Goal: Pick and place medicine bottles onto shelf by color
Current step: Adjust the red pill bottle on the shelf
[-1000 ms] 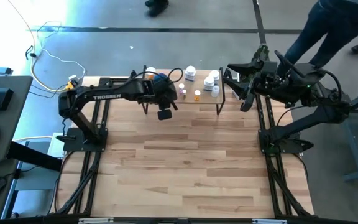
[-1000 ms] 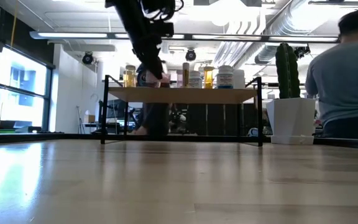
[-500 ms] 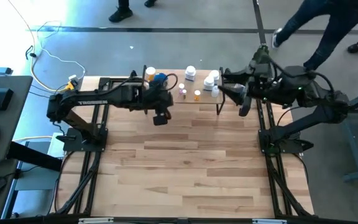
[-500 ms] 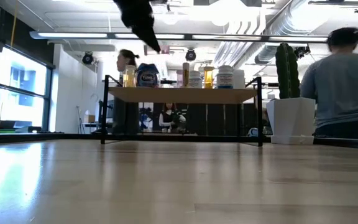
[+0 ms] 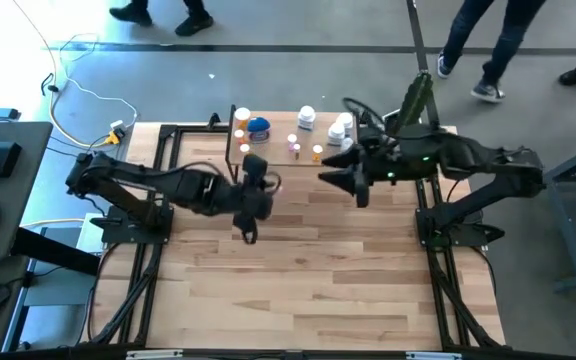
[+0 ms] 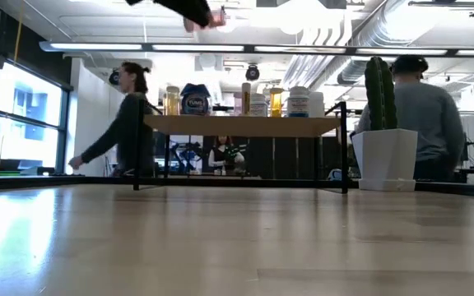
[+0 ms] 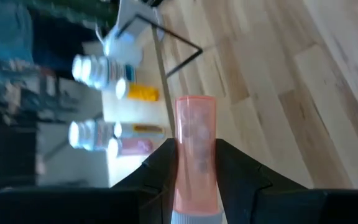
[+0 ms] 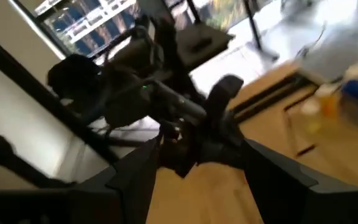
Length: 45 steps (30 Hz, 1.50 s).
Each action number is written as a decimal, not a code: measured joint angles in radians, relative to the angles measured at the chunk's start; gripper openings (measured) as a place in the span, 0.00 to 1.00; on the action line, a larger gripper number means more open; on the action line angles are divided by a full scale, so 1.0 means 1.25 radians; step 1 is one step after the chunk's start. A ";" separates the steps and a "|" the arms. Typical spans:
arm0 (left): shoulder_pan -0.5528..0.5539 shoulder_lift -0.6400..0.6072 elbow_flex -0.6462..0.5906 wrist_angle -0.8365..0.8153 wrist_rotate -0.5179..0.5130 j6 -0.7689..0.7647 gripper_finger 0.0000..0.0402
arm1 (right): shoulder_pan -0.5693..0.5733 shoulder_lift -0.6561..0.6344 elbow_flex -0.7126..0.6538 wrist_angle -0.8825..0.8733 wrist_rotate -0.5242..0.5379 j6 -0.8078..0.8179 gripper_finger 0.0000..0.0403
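The shelf (image 5: 288, 152) stands at the table's far edge and carries several medicine bottles: an orange one (image 5: 243, 118), a blue-lidded jar (image 5: 258, 126), white ones (image 5: 308, 118), and a small pink one (image 5: 293, 146). In the low view they line the shelf's top board (image 6: 245, 125). My left gripper (image 5: 256, 175) hangs in front of the shelf's left part, shut on a pink bottle (image 7: 195, 146). That bottle also shows at the top of the low view (image 6: 217, 16). My right gripper (image 5: 330, 180) hovers open near the shelf's right end, holding nothing. My left gripper pinches the pink bottle between its two fingers (image 7: 235, 171), by its sides near the white-capped end (image 7: 194, 186). The bottle lies along the fingers, its base sticking out past their tips. It is lifted clear of shelf and table.
A cactus in a white pot (image 6: 383, 136) stands just past the shelf's right end. People walk and sit beyond the table's far edge (image 6: 126, 123). Bare wooden table top (image 5: 298, 270) stretches from the shelf to the near edge.
My left gripper has lifted away from the shelf's left part and come toward the table's near edge, rolling its wrist, with the pink bottle in its fingers. The blue-lidded jar behind it has come into view. My right gripper has swung toward the table's left, sunk a little and rolled.
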 joint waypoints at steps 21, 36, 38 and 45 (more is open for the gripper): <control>-0.288 0.000 0.000 0.104 -0.193 0.258 0.21 | 0.004 0.161 0.000 -0.041 -0.260 0.272 0.55; -0.322 0.001 0.000 0.258 -0.198 0.573 0.21 | 0.022 0.226 0.000 0.046 -0.383 0.370 0.55; -0.321 0.002 0.000 0.281 -0.198 0.602 0.21 | 0.022 0.225 0.000 0.046 -0.382 0.376 0.55; -0.318 0.002 0.000 0.358 -0.197 0.698 0.21 | 0.025 0.225 0.000 0.068 -0.379 0.391 0.55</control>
